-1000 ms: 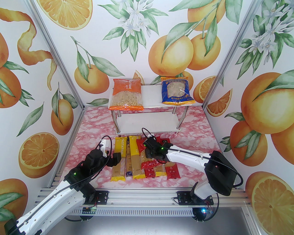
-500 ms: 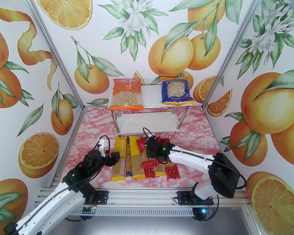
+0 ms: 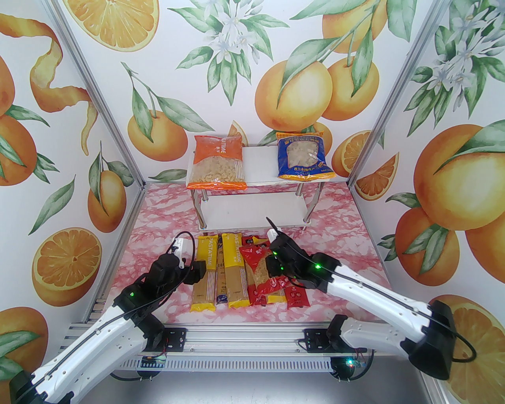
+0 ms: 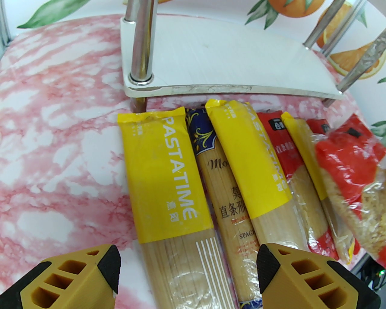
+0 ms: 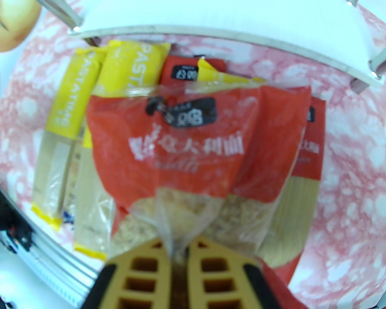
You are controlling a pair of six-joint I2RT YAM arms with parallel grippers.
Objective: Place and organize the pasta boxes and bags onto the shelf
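Pinching a fold of the red bag (image 5: 196, 151), the right gripper (image 5: 178, 250) grasps it over the spaghetti packs (image 3: 232, 276) before the shelf (image 3: 252, 227); next it should lift it to the top board's (image 3: 258, 163) bare middle. The left gripper (image 4: 187, 259) hangs spread above a yellow pack (image 4: 162, 175).

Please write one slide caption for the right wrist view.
Right gripper shut on the red bag, spaghetti packs and shelf beyond.
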